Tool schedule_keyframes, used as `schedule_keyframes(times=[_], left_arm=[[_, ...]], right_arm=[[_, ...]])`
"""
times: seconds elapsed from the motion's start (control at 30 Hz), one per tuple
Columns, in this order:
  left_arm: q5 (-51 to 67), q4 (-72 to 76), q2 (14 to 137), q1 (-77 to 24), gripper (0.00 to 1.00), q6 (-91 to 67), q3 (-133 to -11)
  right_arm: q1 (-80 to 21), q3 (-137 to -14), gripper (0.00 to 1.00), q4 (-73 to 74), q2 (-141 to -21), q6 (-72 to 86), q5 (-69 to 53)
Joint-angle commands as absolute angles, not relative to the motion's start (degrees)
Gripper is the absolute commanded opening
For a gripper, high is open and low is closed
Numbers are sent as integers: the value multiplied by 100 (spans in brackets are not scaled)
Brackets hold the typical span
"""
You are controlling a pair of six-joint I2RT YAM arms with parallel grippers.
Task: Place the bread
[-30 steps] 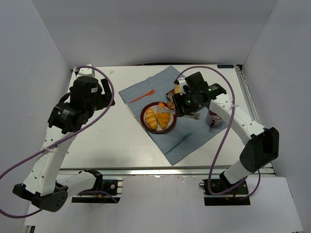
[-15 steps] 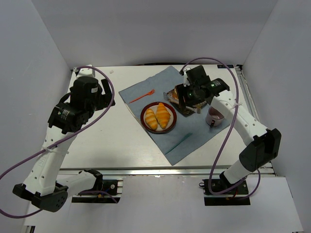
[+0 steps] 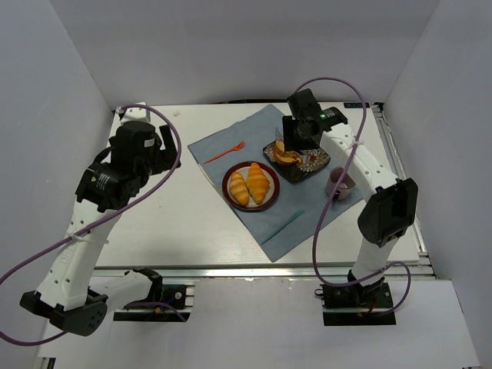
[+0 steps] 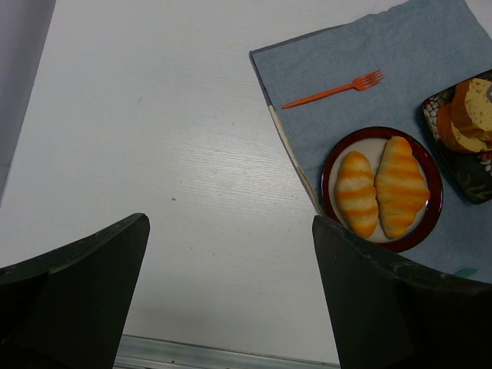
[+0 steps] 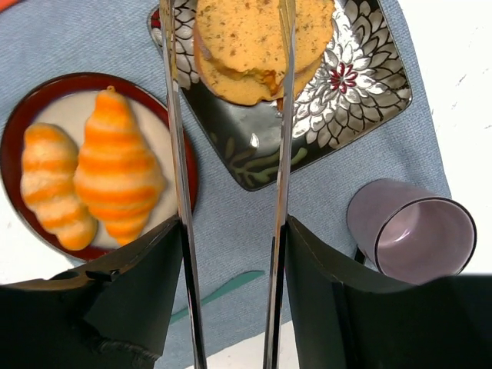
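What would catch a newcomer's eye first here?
Two striped orange croissant-shaped rolls lie side by side on a round red-rimmed plate, on the blue cloth mid-table. Just right of them, the right arm's hand holds tongs over a round stacked bun on a square black flowered plate.

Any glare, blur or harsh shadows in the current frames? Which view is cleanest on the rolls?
Top external: even light, soft shadows, no blur, but the rolls are small. Left wrist: cleanest, rolls sharp and evenly lit; the left pincer is only a dark, soft-edged silhouette. Right wrist: sharp, with bright glints on the floral plate and mirror-shiny tongs in the right pincer.
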State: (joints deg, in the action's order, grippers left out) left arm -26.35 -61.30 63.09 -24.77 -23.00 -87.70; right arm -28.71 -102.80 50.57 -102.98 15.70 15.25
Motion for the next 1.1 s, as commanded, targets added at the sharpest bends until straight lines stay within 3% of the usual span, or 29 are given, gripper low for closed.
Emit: schedule_keyframes(times=[0.0,0.2,0.37,0.67,1.07], left_arm=[[-2795,-6205,6302,-2505,98,-2145,-8947],[-2795,-6205,6354,-2496,98,-2083,-8956],[-2786,-6187,6372,-2496,98,-2074,-8930],[-2804,-6030,6407,-2496,98,-1987,-8851],[-2628,-5800,6820,-2505,98,-1731,-8982]], right_arm=[[-2857,-10635,58,5159,-10309,1591,1854],[-2374,-10205,58,4932,-9950,1881,1996],[-1418,-9905,58,4142,-9808,1032,953],[-274,-10862,60,3438,-11117,-737,-447],[615,-11373,62,2409,-12954,-1687,-914]])
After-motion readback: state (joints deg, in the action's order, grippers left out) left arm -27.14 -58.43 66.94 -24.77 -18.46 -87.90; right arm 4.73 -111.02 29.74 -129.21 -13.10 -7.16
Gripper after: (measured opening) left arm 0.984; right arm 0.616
